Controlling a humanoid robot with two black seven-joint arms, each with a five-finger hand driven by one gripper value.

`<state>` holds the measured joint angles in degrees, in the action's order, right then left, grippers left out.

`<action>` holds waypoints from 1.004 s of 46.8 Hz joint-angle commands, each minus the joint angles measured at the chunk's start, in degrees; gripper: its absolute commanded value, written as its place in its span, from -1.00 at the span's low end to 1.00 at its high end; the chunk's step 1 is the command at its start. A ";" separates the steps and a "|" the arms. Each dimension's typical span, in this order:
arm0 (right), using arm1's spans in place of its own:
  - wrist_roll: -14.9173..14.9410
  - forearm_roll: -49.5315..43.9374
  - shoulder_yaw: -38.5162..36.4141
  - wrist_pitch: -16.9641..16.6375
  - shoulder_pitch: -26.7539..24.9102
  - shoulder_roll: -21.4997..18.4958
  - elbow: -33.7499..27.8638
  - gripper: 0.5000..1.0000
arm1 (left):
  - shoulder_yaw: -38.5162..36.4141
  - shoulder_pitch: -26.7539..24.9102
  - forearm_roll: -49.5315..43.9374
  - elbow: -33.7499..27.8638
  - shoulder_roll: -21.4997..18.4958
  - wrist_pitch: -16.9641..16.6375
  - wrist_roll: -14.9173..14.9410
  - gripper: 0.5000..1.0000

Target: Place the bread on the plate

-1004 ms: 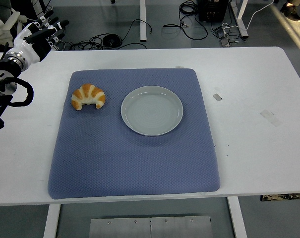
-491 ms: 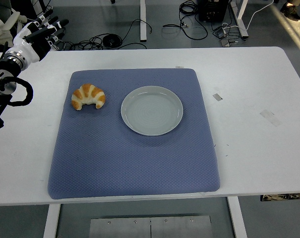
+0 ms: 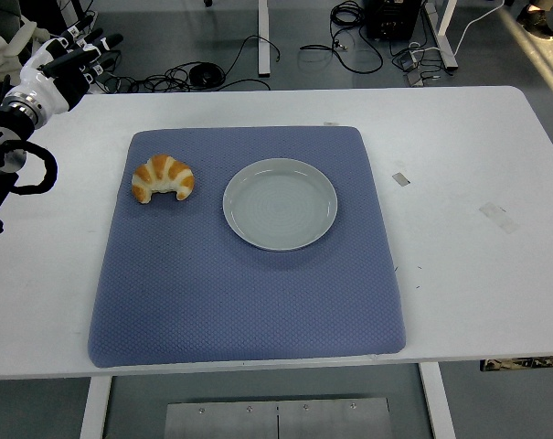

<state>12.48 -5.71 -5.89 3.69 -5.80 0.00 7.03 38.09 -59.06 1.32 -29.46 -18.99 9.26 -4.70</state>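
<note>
Lying on the left part of the blue mat (image 3: 249,283), the bread (image 3: 163,178) sits just beside the empty plate (image 3: 280,203), its curved length running roughly left to right with the tips pointing toward the near edge. The left hand (image 3: 61,66) hovers at the far left corner of the tabletop (image 3: 459,165), well apart from the bread, which lies to its right and nearer the camera. Its fingers (image 3: 86,48) stretch out loosely, holding nothing. No right hand shows, so the left seems the one to reach.
</note>
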 commanded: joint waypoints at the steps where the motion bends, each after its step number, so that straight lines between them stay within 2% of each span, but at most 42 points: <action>1: 0.00 0.00 0.00 0.00 0.00 0.00 0.00 1.00 | 0.05 0.00 0.09 0.02 0.09 0.05 -0.05 0.94; 25: 0.00 0.00 0.00 0.00 0.00 0.00 0.00 1.00 | 0.23 0.61 0.35 0.72 -0.70 0.14 -0.22 0.94; 32: 0.00 0.00 0.00 0.00 0.00 0.00 0.00 1.00 | -1.79 0.79 -0.09 0.63 -2.90 2.78 -3.82 0.94; 37: 0.00 0.00 0.00 0.00 0.00 0.00 0.00 1.00 | -8.46 0.70 0.17 0.63 -3.16 3.39 -4.26 0.94; 42: 0.00 0.00 0.00 0.00 0.00 0.00 0.00 1.00 | -18.31 -2.19 0.09 0.72 -4.30 3.66 -4.18 0.94; 47: 0.00 0.00 0.00 0.00 0.00 0.00 0.00 1.00 | -20.69 -3.17 0.00 0.72 -4.39 3.65 -4.09 0.94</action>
<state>12.49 -5.71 -5.89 3.69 -5.79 0.00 7.03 18.18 -62.24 1.31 -28.79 -23.36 12.91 -8.87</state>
